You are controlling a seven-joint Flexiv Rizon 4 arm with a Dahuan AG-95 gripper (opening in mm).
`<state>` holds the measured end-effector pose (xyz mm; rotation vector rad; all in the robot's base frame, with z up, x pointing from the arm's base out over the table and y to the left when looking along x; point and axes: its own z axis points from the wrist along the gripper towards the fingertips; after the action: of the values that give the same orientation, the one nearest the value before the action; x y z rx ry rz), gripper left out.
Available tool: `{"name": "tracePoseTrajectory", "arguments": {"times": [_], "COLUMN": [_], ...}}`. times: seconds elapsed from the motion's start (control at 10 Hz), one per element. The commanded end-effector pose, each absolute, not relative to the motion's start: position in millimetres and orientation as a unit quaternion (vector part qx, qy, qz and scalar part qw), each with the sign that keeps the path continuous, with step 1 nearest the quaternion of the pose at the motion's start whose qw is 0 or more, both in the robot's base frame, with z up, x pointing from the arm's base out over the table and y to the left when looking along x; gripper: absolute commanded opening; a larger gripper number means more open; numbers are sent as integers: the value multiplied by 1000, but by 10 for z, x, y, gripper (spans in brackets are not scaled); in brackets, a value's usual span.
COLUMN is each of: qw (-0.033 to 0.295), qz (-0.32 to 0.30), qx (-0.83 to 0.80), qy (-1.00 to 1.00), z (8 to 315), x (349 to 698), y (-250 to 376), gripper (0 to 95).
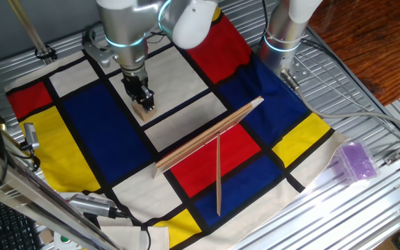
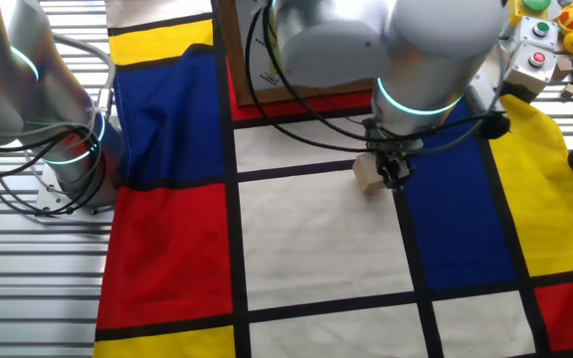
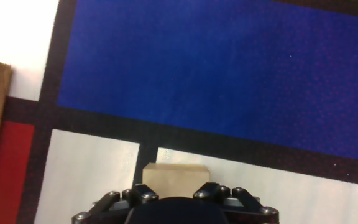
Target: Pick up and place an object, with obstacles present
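With my hand (image 1: 145,102) down over the block (image 1: 145,108) on the counter's (image 1: 186,104) white patch, up-cloth from the wide plank (image 1: 208,135), I judge grasping underway; whether the fingers are pinching it, I cannot tell. Next: lift clear of plank and stick (image 1: 219,175).

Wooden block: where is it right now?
The wooden block sits at the hand on a white cloth panel, beside a black stripe in one fixed view, up-left of the wide plank.
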<state>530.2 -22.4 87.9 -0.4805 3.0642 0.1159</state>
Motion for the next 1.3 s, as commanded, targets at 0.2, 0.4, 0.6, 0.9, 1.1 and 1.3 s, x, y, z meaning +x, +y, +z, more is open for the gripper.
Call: {"name": "tracePoseTrajectory", "arguments": {"times": [0.2, 0.4, 0.6, 0.9, 1.1, 1.3], "qw": [2, -9, -19, -23, -26, -29], "qz": [52, 56, 60, 61, 62, 64], "qx": [-146, -140, -128, -111, -103, -95], "qy": [988, 988, 990, 992, 992, 993], "z": [1270, 1540, 1810, 2122, 2314, 2514], "x": [5355, 5371, 5382, 5370, 5389, 5405], "y": [-71, 43, 222, 532, 700, 834], "gripper": [0, 0, 0, 0, 0, 0]}}
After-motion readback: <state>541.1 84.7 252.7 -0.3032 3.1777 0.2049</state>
